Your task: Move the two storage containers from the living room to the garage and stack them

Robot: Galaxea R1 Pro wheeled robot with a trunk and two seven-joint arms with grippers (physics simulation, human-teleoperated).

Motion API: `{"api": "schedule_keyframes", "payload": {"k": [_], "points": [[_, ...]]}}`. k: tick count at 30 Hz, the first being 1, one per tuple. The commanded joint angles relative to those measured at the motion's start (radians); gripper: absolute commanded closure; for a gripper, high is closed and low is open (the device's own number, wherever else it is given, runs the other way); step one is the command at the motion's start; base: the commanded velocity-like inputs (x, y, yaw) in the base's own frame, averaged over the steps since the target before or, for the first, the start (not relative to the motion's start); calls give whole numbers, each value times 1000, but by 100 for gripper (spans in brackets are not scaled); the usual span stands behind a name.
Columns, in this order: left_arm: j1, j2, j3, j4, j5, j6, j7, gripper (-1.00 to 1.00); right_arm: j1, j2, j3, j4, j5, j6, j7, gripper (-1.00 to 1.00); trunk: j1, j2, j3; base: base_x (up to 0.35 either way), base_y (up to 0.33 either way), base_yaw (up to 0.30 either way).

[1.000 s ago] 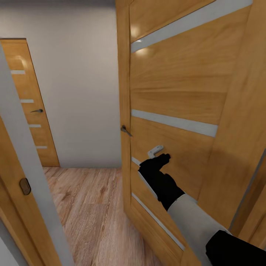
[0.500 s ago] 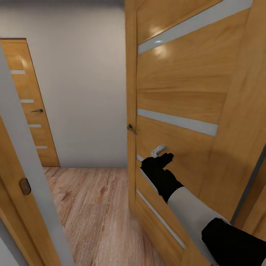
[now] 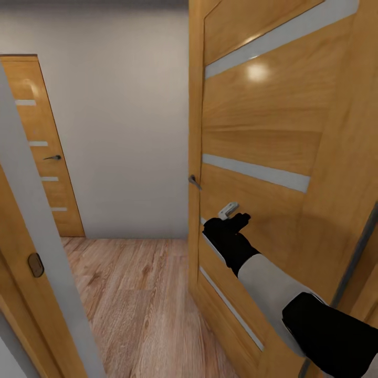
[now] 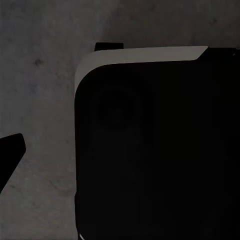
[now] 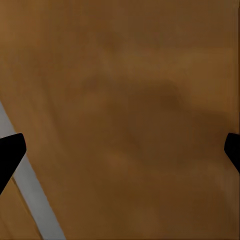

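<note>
Pushing: right gripper (image 3: 237,219), fingers apart, on striped door (image 3: 262,136) | door swung further open | left gripper unclear

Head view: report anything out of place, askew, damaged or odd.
Nothing damaged or spilled. The near striped door stands ajar, with the right tool up against its panel. The far door looks shut. The plank floor shows no mess.

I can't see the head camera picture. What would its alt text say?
The robot's right arm reaches forward, its gripper against a partly open orange wooden door with pale horizontal stripes and a small metal handle. Through the gap lies a light wood-plank floor, a plain grey wall, and a second matching door, shut, at the far left.
</note>
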Motion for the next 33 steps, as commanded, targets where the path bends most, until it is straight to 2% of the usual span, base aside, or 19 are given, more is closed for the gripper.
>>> {"api": "schedule_keyframes", "payload": {"k": [1, 11, 15, 16, 19, 20, 25, 29, 33], "points": [[0, 0, 1, 0, 1, -2, 0, -100, -3, 0, 4, 3, 3, 5, -7, -100, 0, 0, -1, 0, 0, 0], [0, 0, 1, 0, 1, -2, 0, -100, -5, 0, 3, -3, 3, 4, -4, -100, 0, 0, -1, 0, 0, 0], [0, 0, 1, 0, 1, -1, 0, -100, -4, 0, -3, -146, 0, 25, -1, -100, 0, 0, -1, 0, 0, 0], [0, 0, 1, 0, 1, -2, 0, -100, -2, 0, -4, -206, -18, 25, 1, -100, 0, 0, -1, 0, 0, 0], [0, 0, 1, 0, 1, -1, 0, -100, 1, 0, -3, -280, -71, 25, 3, -100, 0, 0, -1, 0, 0, 0], [0, 0, 1, 0, 1, -2, 0, -100, 5, 0, -1, -319, -120, 25, 5, -100, 0, 0, -1, 0, 0, 0], [0, 0, 1, 0, 1, -1, 0, -100, 26, 0, 8, -352, -205, 25, 10, -100, 0, 0, -1, 0, 0, 0], [0, 0, 1, 0, 1, -1, 0, -100, 105, 0, 12, -403, -238, 25, 50, -100, 0, 0, -1, 0, 0, 0], [0, 0, 2, 0, 1, -1, 0, -100, 202, 0, 19, -458, -249, 25, 168, -100, 0, 0, -1, 0, 0, 0]]}}
